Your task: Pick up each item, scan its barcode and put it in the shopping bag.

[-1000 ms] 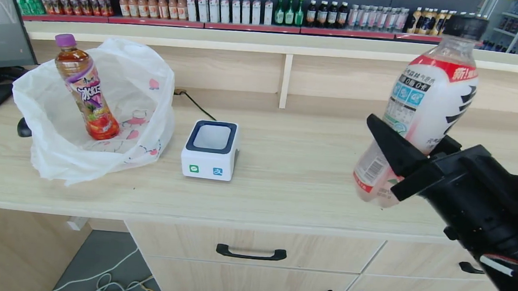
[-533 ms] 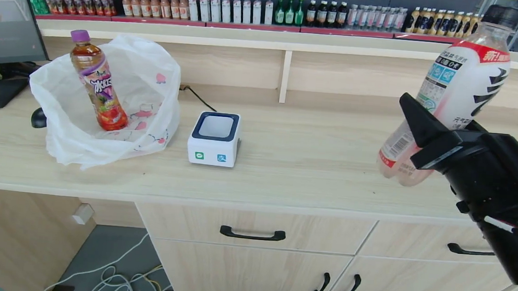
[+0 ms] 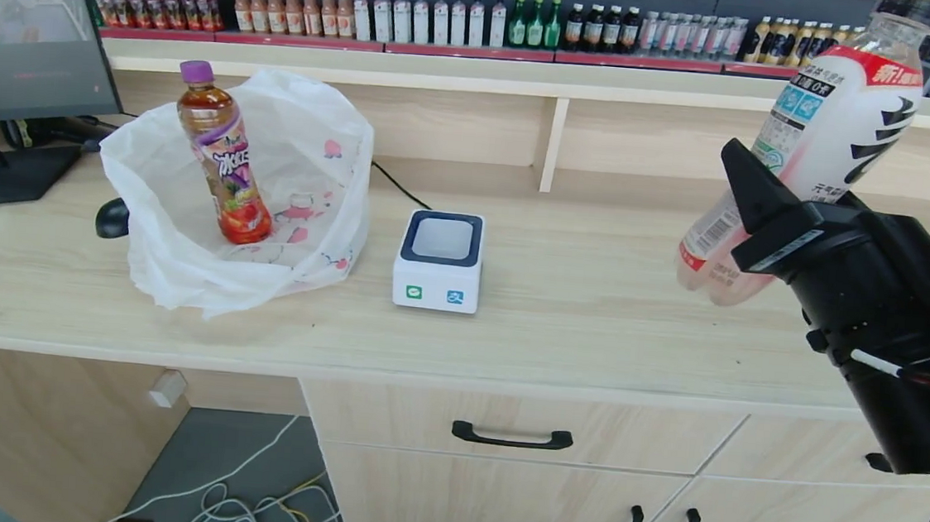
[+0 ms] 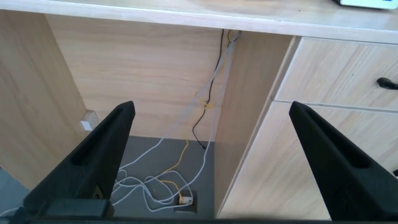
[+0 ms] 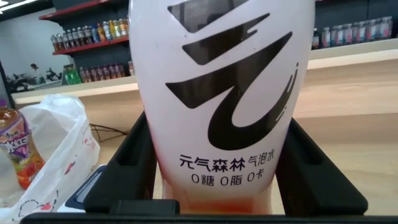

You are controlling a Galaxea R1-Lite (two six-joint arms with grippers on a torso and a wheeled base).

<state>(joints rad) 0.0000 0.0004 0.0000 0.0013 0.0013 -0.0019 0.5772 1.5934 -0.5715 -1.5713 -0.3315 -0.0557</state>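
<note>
My right gripper is shut on a white and pink drink bottle, held tilted in the air above the right part of the counter. The wrist view shows the bottle upright between the black fingers. The white scanner sits mid-counter, well left of the bottle. Further left, a white shopping bag lies open with a purple-capped tea bottle standing in it. My left gripper hangs open above counter level, facing the cabinet side.
A monitor and a black mouse stand at the far left of the wooden counter. Shelves of bottles run behind. Drawers with black handles are below. Cables lie on the floor.
The head camera has moved, shifting the whole picture to the right. My right gripper has lifted the white and pink bottle higher above the counter.
</note>
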